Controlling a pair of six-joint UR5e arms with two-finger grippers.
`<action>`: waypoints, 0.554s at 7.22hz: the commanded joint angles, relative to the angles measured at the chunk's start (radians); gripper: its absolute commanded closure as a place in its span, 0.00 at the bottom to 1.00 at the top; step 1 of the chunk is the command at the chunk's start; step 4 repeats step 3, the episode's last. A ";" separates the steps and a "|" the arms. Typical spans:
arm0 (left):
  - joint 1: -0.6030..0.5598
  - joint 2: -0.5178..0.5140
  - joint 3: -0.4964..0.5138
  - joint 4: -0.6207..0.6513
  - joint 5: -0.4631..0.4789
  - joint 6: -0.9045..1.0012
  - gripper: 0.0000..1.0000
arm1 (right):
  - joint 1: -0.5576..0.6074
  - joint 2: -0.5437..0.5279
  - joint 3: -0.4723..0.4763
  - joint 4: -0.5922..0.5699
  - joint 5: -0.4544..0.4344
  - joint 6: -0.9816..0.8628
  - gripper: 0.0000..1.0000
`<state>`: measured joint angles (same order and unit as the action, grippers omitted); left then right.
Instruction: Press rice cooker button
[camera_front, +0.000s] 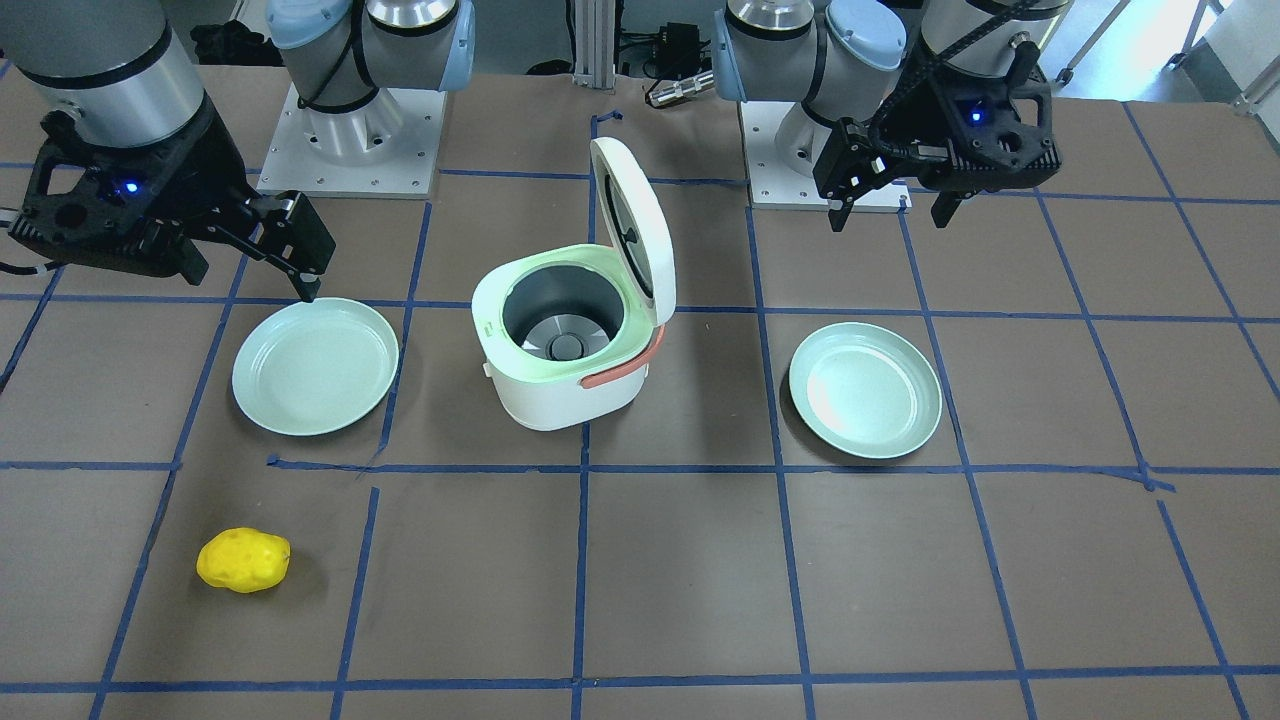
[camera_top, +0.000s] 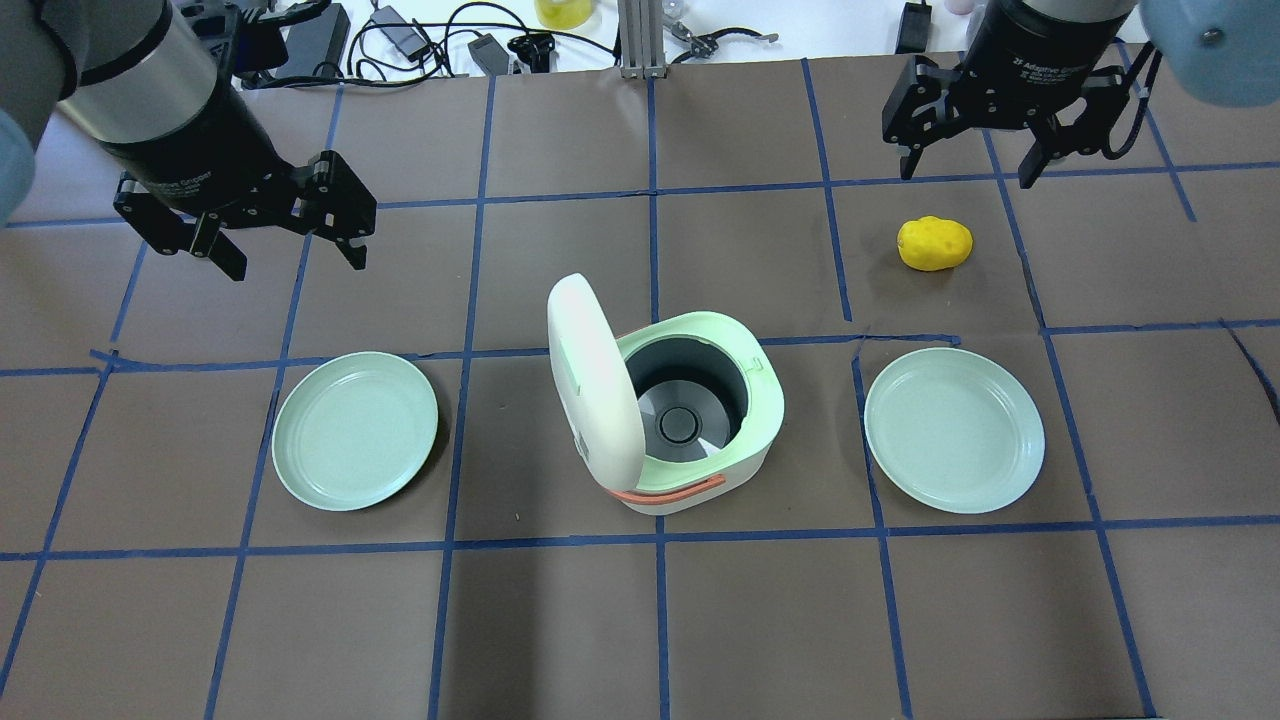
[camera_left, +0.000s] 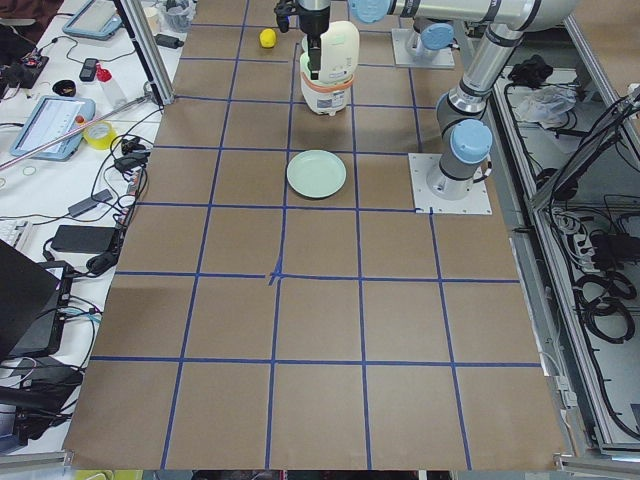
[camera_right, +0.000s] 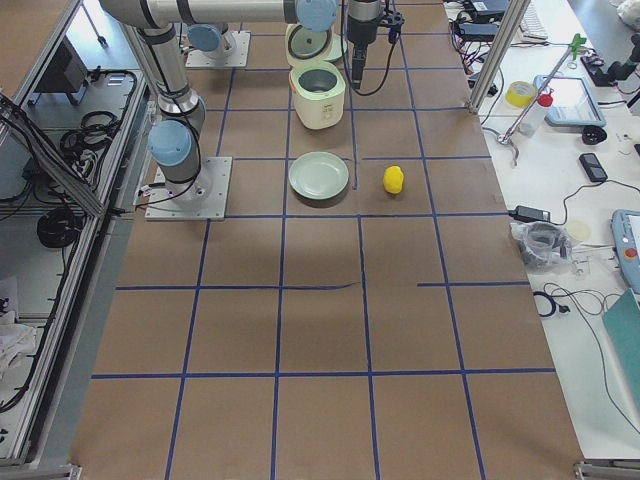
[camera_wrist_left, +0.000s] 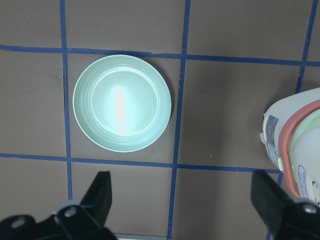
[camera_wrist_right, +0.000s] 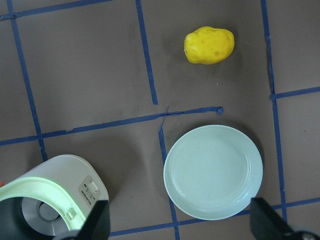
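Observation:
The white and pale green rice cooker (camera_top: 690, 410) stands at the table's middle with its lid (camera_top: 592, 375) raised and its inner pot empty. It also shows in the front view (camera_front: 565, 345). Its front control panel with a small button (camera_wrist_right: 91, 191) shows in the right wrist view. My left gripper (camera_top: 290, 235) is open and empty, up in the air to the cooker's left, above the left plate (camera_wrist_left: 122, 102). My right gripper (camera_top: 965, 165) is open and empty, high at the far right, nearer me than the yellow potato (camera_top: 934, 243).
Two pale green plates lie either side of the cooker, the left plate (camera_top: 355, 430) and the right plate (camera_top: 953, 430). The potato (camera_front: 243, 560) lies far from the robot on its right side. Blue tape lines grid the brown table.

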<state>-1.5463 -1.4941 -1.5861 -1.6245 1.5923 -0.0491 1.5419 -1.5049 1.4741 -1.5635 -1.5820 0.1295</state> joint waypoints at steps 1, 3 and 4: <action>0.000 0.000 0.000 0.000 0.000 0.000 0.00 | 0.000 -0.004 0.002 0.000 0.002 0.001 0.00; 0.000 0.000 0.000 0.000 0.000 0.000 0.00 | 0.000 -0.004 0.003 0.002 0.003 -0.001 0.00; 0.000 0.000 0.000 0.000 0.000 0.000 0.00 | 0.000 -0.004 0.003 0.002 0.003 -0.001 0.00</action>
